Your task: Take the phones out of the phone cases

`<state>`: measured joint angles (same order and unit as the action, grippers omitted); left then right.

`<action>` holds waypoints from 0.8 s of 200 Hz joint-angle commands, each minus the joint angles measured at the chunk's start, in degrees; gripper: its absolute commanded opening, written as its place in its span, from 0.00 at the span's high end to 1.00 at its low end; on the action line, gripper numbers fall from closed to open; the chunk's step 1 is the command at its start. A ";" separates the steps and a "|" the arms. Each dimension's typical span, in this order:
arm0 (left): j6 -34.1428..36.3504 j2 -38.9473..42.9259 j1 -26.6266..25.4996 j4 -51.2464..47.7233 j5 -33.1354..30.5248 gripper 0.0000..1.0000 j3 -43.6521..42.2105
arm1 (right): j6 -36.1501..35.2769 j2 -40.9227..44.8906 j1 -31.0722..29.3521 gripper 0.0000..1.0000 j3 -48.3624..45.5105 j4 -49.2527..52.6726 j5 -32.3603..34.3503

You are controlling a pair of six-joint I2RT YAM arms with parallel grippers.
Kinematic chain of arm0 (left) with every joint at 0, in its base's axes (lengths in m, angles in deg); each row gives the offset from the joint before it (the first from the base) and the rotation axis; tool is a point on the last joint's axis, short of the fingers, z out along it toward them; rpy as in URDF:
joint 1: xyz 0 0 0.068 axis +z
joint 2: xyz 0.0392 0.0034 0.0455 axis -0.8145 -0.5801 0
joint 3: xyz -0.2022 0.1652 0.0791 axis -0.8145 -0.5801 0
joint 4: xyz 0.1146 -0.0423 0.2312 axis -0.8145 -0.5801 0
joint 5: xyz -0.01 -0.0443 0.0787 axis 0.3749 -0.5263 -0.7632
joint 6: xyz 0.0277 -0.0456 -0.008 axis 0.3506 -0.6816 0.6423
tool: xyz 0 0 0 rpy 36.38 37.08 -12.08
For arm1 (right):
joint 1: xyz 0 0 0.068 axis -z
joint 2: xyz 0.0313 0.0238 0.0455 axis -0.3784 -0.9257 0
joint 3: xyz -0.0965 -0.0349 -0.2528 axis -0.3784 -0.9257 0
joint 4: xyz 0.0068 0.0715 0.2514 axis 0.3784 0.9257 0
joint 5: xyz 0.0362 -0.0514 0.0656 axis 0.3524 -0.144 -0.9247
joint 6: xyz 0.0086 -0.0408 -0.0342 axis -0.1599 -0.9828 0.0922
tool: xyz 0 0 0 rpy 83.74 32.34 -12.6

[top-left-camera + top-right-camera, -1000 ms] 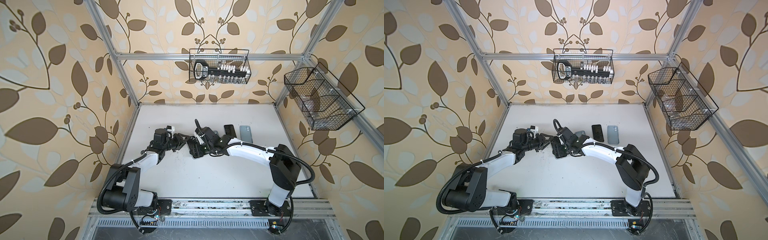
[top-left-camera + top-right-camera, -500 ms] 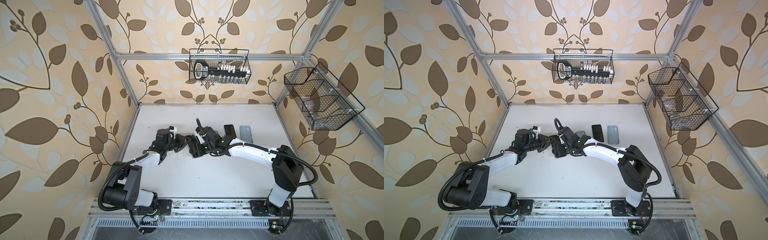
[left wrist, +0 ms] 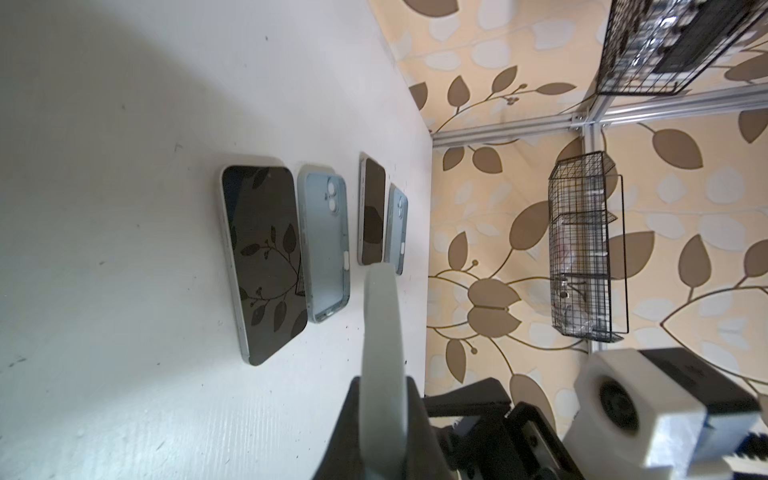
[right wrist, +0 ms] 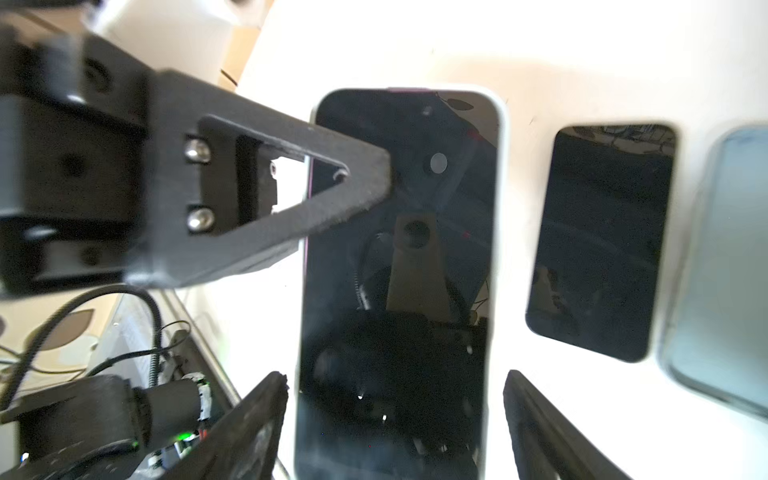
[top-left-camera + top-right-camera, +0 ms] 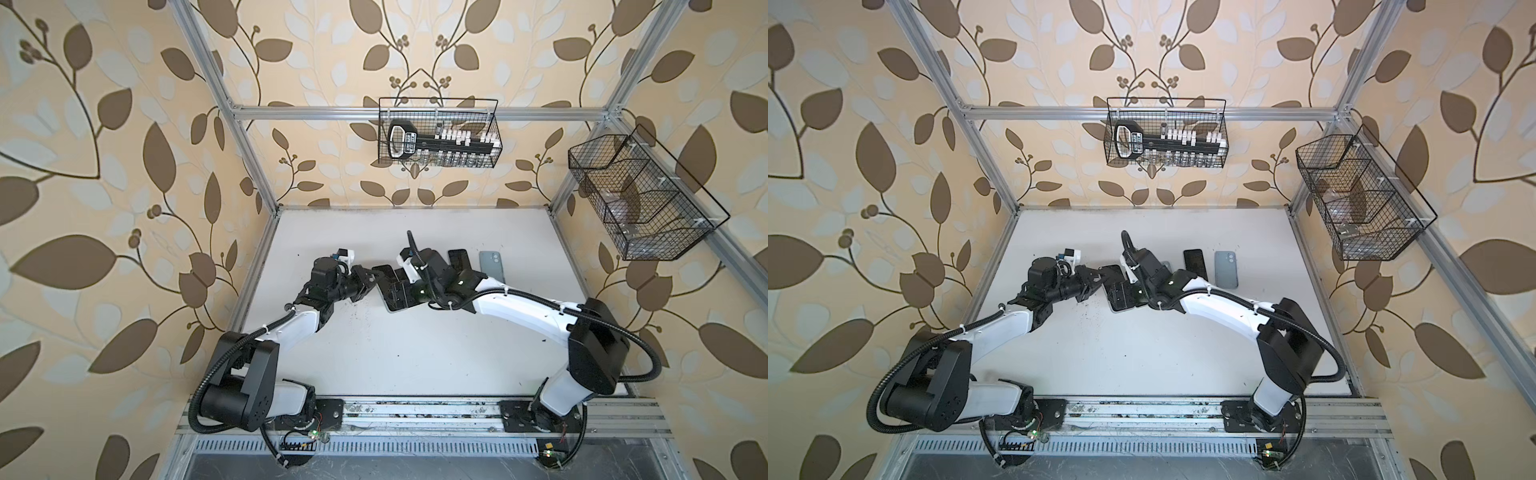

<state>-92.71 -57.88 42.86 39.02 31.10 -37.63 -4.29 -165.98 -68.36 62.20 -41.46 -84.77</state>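
Two grippers meet at the centre of both top views: the left gripper (image 5: 371,279) has its jaws clamped on the edge of the pale phone case (image 3: 380,332), the right gripper (image 4: 393,376) has its jaws open astride the cased phone (image 4: 399,249), from which it is backing away to the right.

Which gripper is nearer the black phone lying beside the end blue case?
Right. The right gripper straddles the pale-rimmed phone, next to the black phone; the left gripper pinches that pale-rimmed phone's opposite edge, farther away.
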 commanded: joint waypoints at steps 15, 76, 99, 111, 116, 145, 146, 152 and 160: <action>-5.75 6.21 -0.18 7.84 -10.12 1.00 2.31 | 0.07 8.78 7.27 0.12 -4.26 -5.08 -10.81; -14.45 8.30 -5.60 15.08 -26.21 1.00 2.22 | 6.04 21.73 19.46 0.18 -15.54 -13.26 -25.96; -14.19 7.30 -10.82 18.87 -32.07 1.00 3.16 | 10.69 24.57 21.88 0.22 -21.03 -19.85 -29.82; -14.11 6.10 -13.03 20.71 -33.70 1.00 4.05 | 13.34 25.77 22.01 0.24 -24.09 -23.90 -30.51; -14.04 5.55 -13.81 21.76 -34.20 1.00 4.36 | 14.99 26.24 21.83 0.25 -25.38 -25.80 -30.37; -13.67 2.75 -17.76 25.38 -36.93 1.00 5.65 | 22.67 27.28 20.47 0.34 -31.36 -37.98 -30.15; -13.67 2.69 -17.89 25.44 -37.00 1.00 5.71 | 22.81 27.22 20.38 0.35 -31.48 -38.32 -30.20; -13.59 2.26 -18.68 25.61 -37.57 1.00 5.90 | 23.76 26.92 19.91 0.37 -31.90 -40.26 -30.33; -13.25 1.74 -19.58 25.85 -38.13 1.00 6.47 | 25.24 26.51 19.14 0.37 -32.75 -42.77 -29.77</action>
<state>-105.45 -55.54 25.44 55.37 -2.21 -34.98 13.50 -139.62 -47.53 31.29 -71.05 -113.07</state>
